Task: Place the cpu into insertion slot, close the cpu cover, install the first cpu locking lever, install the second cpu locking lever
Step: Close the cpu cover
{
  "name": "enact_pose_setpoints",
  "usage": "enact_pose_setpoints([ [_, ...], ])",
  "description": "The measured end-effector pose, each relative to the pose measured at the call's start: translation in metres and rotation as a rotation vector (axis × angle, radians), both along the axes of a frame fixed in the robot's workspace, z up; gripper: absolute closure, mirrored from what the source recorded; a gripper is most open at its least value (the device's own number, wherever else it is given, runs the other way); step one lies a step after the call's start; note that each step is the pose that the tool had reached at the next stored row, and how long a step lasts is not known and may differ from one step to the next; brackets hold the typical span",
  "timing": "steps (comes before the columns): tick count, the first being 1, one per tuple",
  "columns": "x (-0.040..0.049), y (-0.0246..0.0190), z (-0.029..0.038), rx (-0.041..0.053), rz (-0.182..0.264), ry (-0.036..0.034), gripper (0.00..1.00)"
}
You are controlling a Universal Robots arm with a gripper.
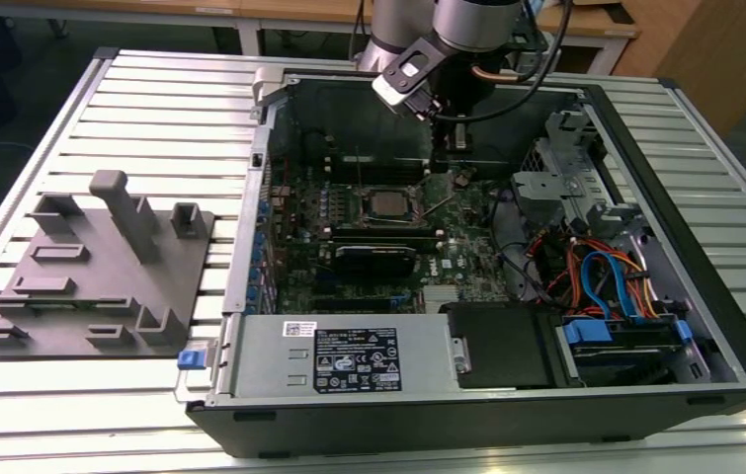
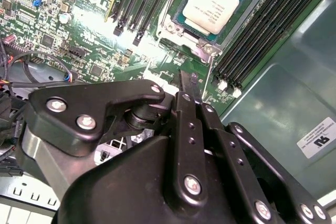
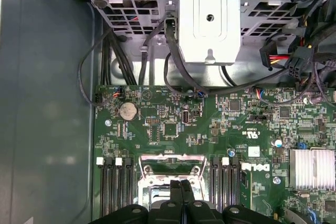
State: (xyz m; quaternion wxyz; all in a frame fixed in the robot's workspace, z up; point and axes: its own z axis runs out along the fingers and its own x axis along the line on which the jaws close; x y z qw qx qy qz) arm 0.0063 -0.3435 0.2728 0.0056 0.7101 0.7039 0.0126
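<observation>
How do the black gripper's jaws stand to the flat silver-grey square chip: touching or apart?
Apart. In the second wrist view, green circuit board shows between the black gripper and the silver-grey square chip.

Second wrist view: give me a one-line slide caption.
Shut black gripper near the silver-grey square cpu seated in the metal-rimmed insertion slot on the green circuit board.

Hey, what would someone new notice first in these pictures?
The open computer case on the slatted table, with the arm reaching into it. In the second wrist view the silver cpu sits in the insertion slot, and the shut gripper hovers near it. A grey fixture plate lies on the exterior view's left.
</observation>
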Motion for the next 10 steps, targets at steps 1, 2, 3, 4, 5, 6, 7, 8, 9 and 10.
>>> enact_pose_setpoints([
  [1,0.0004,0.0000,0.0000,-0.0001,0.000,0.0000,0.90],
  [2,0.0009,0.0000,0.0000,-0.0001,0.000,0.0000,0.90],
  [3,0.0016,0.0000,0.0000,0.0000,0.000,0.0000,0.90],
  [4,0.0023,0.0000,0.0000,0.0000,0.000,-0.0001,0.90],
  [5,0.0028,0.0000,0.0000,-0.0001,0.000,0.0000,0.90],
  [6,0.0035,0.0000,-0.0003,0.0000,0.000,0.0000,0.90],
  [7,0.0045,0.0000,-0.0007,0.0002,0.000,-0.0001,0.90],
  [8,0.0058,0.0000,-0.0009,0.0001,0.000,-0.0001,0.90],
  [9,0.0072,0.0000,-0.0012,0.0000,0.000,0.0000,0.90],
  [10,0.0089,0.0000,-0.0018,0.0000,0.000,0.0000,0.90],
])
